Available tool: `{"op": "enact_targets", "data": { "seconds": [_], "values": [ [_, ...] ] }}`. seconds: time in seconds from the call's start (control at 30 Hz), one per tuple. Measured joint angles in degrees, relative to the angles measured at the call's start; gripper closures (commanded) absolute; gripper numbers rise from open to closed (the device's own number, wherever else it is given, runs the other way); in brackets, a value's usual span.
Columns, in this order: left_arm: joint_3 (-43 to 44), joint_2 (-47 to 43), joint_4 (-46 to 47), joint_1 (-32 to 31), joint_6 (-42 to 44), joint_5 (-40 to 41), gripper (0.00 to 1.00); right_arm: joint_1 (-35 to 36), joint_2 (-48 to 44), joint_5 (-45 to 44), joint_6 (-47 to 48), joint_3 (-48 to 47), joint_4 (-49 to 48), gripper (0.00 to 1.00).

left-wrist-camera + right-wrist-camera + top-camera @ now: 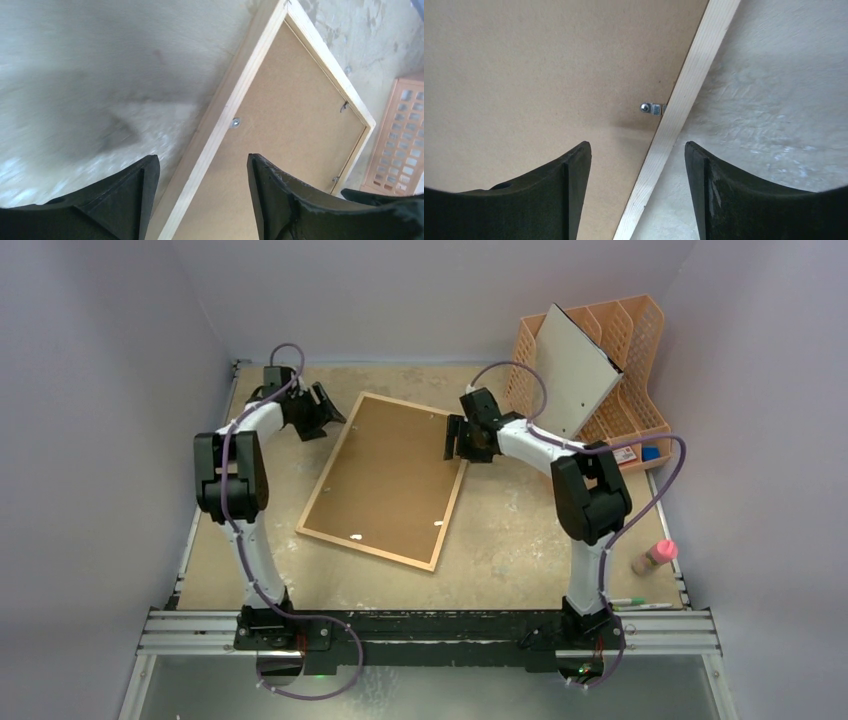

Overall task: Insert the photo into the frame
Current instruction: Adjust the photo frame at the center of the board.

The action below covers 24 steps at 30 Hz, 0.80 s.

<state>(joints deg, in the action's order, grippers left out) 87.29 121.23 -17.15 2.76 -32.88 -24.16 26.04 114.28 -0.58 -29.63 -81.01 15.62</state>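
Between spread left fingers [125, 205] and spread right fingers [734, 200]: frame [367, 549], flat.

Plain lilac-grey walls [420, 290], worn beige tabletop [510, 530], aluminium rail [185, 632] along near edge

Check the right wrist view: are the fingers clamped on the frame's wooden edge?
No: the right fingers stand wide apart, the frame's wooden edge running between them with gaps either side.

Thin light-wood frame [330, 463], lying flat, back up
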Motion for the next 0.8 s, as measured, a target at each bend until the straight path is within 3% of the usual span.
{"op": "enact_targets", "data": {
  "seconds": [0.17, 0.3, 0.57, 0.8],
  "values": [
    [-2.4, -9.7, -5.8, 2.7, 2.1, 8.0, 0.29, 0.2, -1.0, -5.0, 0.1, -4.5, 1.4, 0.26],
    [-8.2, -20.7, -9.0, 3.6, 2.5, 13.1, 0.34, -0.1, 0.7, -6.1, 1.4, -12.6, 1.6, 0.25],
    [-31.4, -38.4, -15.6, 2.6, -0.2, 15.4, 0.32, -1.6, 17.9, -3.7, 4.7, -36.0, 0.9, 0.25],
    [-39.9, -46.8, -21.4, 1.6, -1.9, 14.8, 0.32, -5.2, 27.4, 4.3, 5.4, -40.9, 1.7, 0.24]
  ]
}}
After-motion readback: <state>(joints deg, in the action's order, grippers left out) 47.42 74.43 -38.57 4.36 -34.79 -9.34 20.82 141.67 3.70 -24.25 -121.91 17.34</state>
